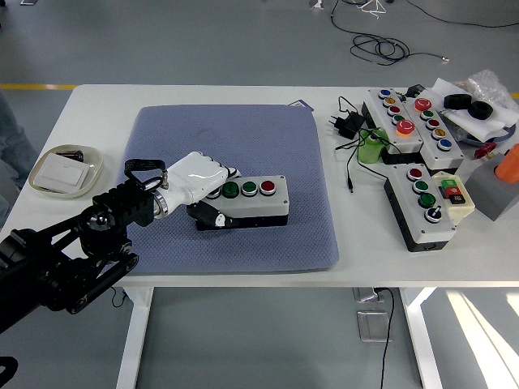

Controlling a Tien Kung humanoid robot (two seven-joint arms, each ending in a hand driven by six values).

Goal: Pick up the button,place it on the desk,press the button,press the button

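Observation:
A grey button box [253, 199] with two green buttons and one red button in a row lies on the blue-grey mat [235, 146]. My left hand [204, 188], white with black joints, is closed around the box's left end, fingers over its top and thumb under its front edge. Whether the box rests on the mat or hangs just above it I cannot tell. My black left arm comes in from the lower left. The right arm is out of view.
A small plate [66, 169] with a white switch sits at the left. At the right stand several other button boxes [409, 121], a second grey box [426, 207], a green cup [373, 147], cables, a black plug and an orange object at the edge.

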